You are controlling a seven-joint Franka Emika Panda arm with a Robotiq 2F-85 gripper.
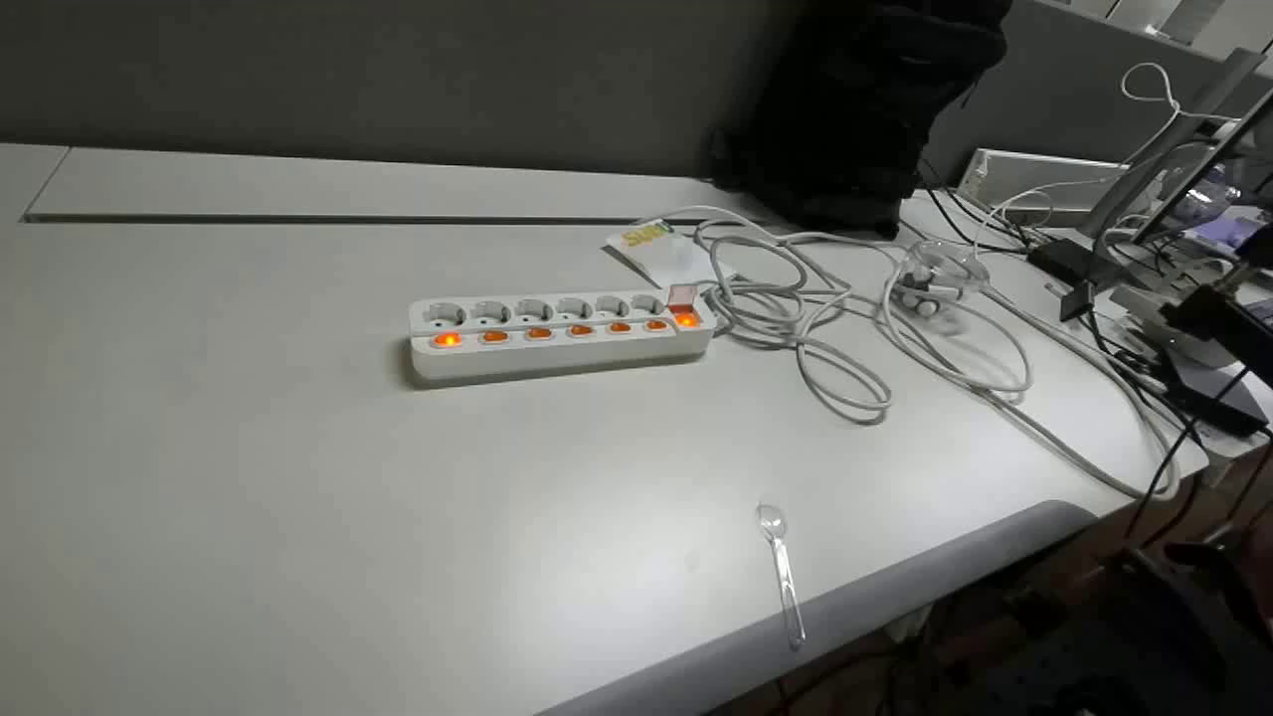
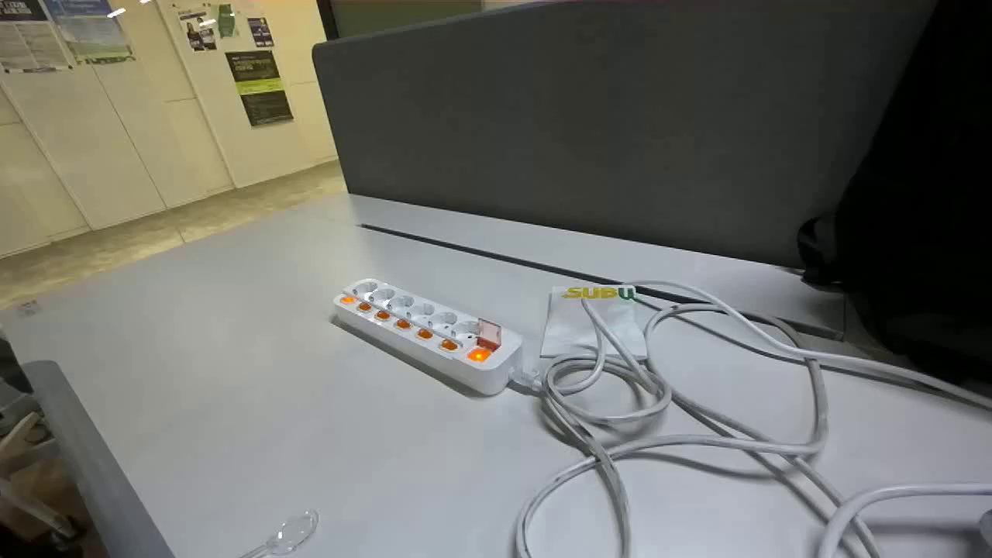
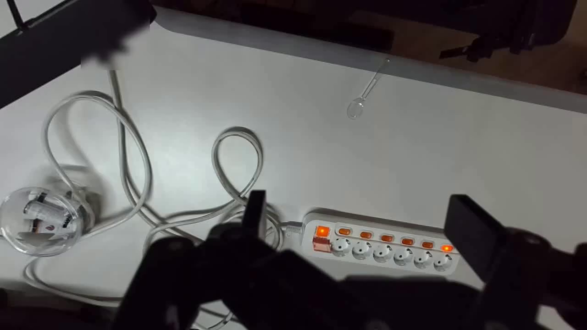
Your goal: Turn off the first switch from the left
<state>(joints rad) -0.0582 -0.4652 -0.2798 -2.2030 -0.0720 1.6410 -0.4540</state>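
In the wrist view the gripper (image 3: 360,213) is released, its fingers (image 3: 472,233) standing wide apart; from that angle one fingertip covers a corner of the strip (image 1: 557,358) at its cordless end. In both exterior views the whole strip is in plain sight on the bench (image 1: 249,447). The first switch (image 1: 449,339) is the endmost of the strip's row, at that same cordless end, and it glows orange in an exterior view and in the wrist view. The five other switches (image 1: 539,334) in the row are a duller orange, and alongside run six round sockets (image 1: 534,312). At the cord end the main switch (image 1: 686,320) glows too, with a clear red cover (image 2: 489,333) right beside it. The grey cord (image 2: 818,403) lies in loose loops, partly over a white paper (image 2: 570,333) with yellow and green print. Near the loops is a clear tub (image 3: 18,238); the small items inside are too unclear to name. A clear spoon (image 1: 784,575) lies well apart from the strip, its handle reaching onto the bench's grey edge. At the back, a black bag (image 1: 865,109) stands before a dark partition (image 1: 398,80).
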